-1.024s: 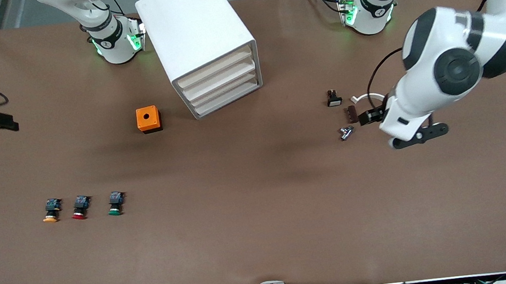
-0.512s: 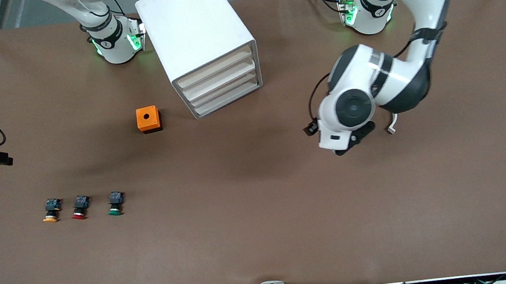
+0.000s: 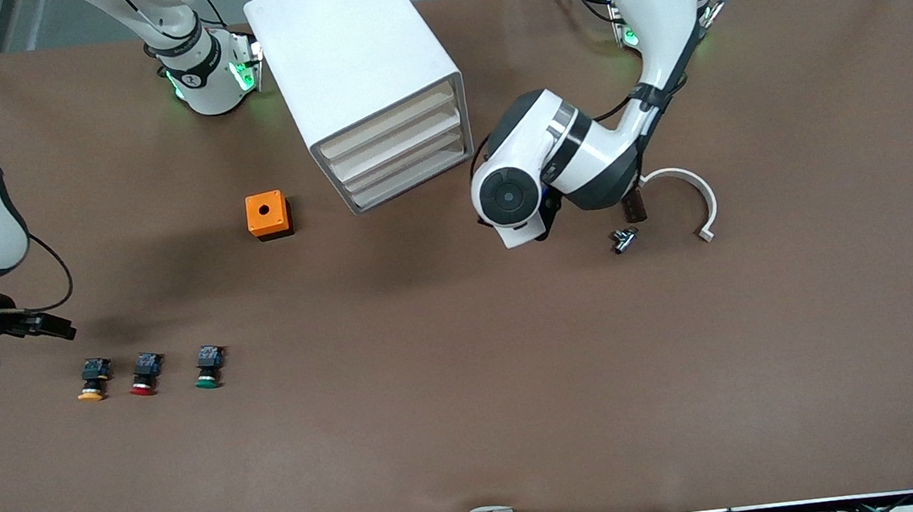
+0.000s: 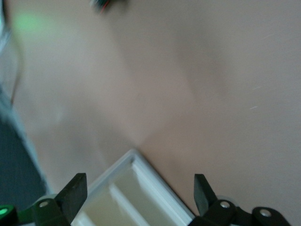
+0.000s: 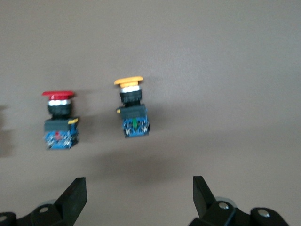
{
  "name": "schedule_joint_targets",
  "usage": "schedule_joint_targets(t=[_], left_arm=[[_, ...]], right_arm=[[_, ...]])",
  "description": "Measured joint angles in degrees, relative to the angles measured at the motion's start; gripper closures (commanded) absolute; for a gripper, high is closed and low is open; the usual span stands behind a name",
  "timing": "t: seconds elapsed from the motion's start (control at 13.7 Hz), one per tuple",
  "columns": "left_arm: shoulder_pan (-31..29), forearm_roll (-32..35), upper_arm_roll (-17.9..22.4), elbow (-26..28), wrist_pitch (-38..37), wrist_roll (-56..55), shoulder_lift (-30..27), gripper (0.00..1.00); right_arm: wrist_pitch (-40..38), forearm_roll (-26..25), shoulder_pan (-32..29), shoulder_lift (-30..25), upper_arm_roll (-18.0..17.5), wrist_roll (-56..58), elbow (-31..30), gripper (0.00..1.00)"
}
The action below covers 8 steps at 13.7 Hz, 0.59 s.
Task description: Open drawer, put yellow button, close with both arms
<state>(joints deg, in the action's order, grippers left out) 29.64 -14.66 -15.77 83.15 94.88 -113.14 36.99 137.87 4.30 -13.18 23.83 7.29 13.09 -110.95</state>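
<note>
Both arms have swung since a second ago: left arm from the left arm's end of the surface in toward the cabinet, uncovering a white curved piece (image 3: 692, 196) and small metal part (image 3: 624, 239); right arm down from the surface's edge toward the button row.

Left tool (image 4: 138, 195): hidden under its own wrist in the front view; in the left wrist view, fingers spread wide, nothing between them, over the surface just off the cabinet's drawer-front corner, with a cabinet (image 3: 357, 80) corner framed between them. Judged as lining up on the drawer pull, not yet touching.

Drawer (image 3: 387, 121): uppermost of four, flush and shut like the three below. Opening step not done.

Right tool (image 5: 138, 193): fingers apart and empty, over the surface just beside the row at the right arm's end. Right wrist view puts the yellow button (image 3: 92, 380) between the fingers' line, suggesting a staged pick while the left arm sees to the drawer.

Yellow button lies on its side on the surface, end one of three, beside the red button (image 3: 144, 374), then the green button (image 3: 208, 367); well apart from the cabinet. Orange box (image 3: 268, 215) sits between row and cabinet, untouched.
</note>
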Motion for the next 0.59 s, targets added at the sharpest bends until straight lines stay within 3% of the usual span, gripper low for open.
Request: schedule_joint_targets(t=[0.37, 0.51, 0.59], left_arm=[[-0.3, -20.9, 0.4, -0.1, -0.2, -14.8, 2.3, 0.05], [-0.6, -25.7, 0.5, -0.1, -0.2, -20.0, 3.2, 0.11], [-0.6, -27.5, 0.5, -0.1, -0.2, -22.9, 3.7, 0.19]], right_arm=[[6.9, 0.2, 0.3, 7.3, -0.7, 0.0, 2.8, 0.00], [7.0, 0.3, 0.3, 10.0, -0.8, 0.0, 4.9, 0.00], [7.2, 0.3, 0.3, 11.0, -0.8, 0.0, 5.6, 0.00]])
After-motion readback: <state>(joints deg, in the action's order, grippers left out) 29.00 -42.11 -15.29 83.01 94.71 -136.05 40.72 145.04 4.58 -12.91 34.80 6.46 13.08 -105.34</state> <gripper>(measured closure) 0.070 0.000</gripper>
